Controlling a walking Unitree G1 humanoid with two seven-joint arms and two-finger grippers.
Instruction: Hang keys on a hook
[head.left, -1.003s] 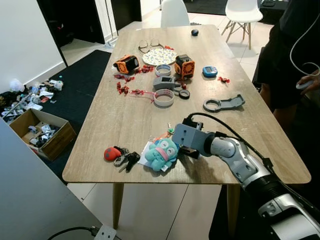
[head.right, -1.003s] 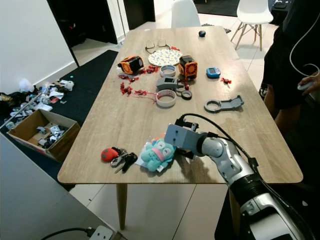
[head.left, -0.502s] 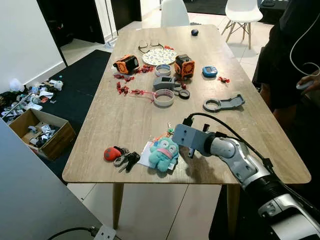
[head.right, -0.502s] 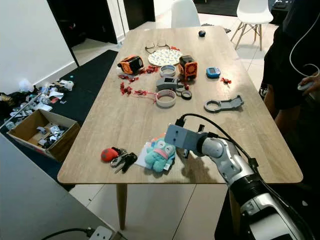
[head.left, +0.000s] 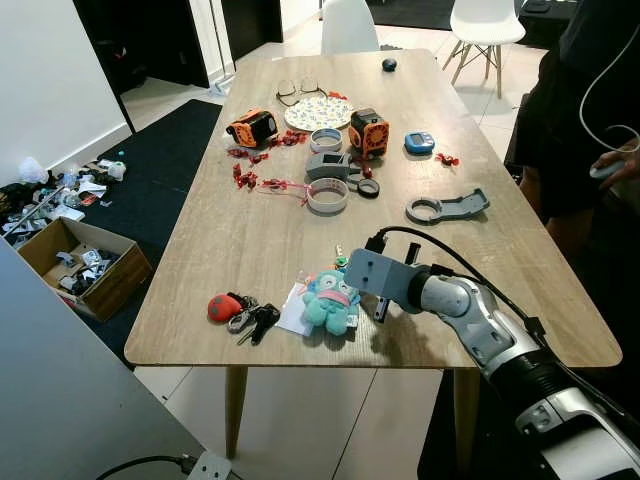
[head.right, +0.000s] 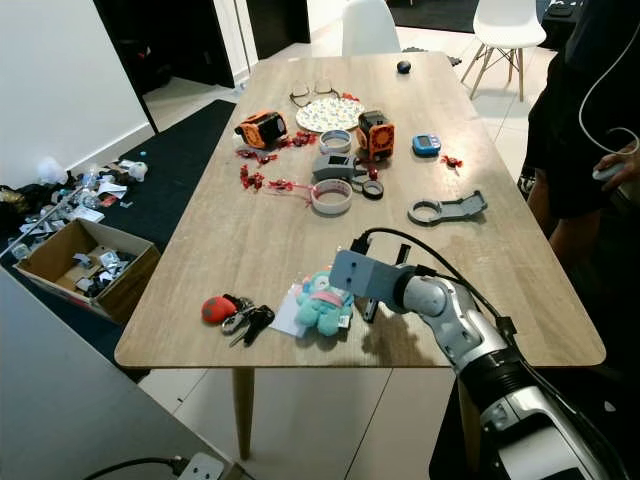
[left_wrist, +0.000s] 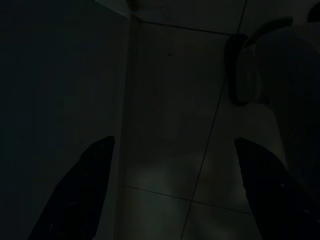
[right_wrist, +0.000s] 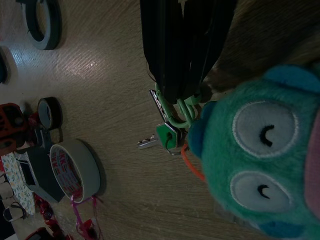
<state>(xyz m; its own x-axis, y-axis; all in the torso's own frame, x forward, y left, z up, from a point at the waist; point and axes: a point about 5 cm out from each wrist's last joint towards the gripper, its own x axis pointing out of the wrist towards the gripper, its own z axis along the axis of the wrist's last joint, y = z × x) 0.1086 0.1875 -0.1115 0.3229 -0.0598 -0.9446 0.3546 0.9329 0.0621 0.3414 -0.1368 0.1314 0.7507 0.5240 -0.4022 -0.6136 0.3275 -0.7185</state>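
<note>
the right pincer (right_wrist: 182, 92) is pinched tight on the green carabiner (right_wrist: 181, 116) of the keys (right_wrist: 162, 135), which dangle just over the counter (head.left: 230, 240) near its front edge, with a teal plush charm (head.left: 329, 300) attached and lying face-up beside the pincer. the grip looks thin, right at the fingertips, so the lift is best done slowly and straight up until the plush clears the wood and the white card (head.left: 293, 313) under it, without swinging the bunch. no hook can be made out from here, so i judge the robot has to carry the keys away from the counter to find one. a second bunch with a red fob (head.left: 224, 307) lies close by to the left. the left pincer (left_wrist: 172, 195) hangs idle over a dim tiled floor, fingers spread.

against a second ago, the plush is still flopped on its back, in about the same spot beside the pincer.
</note>
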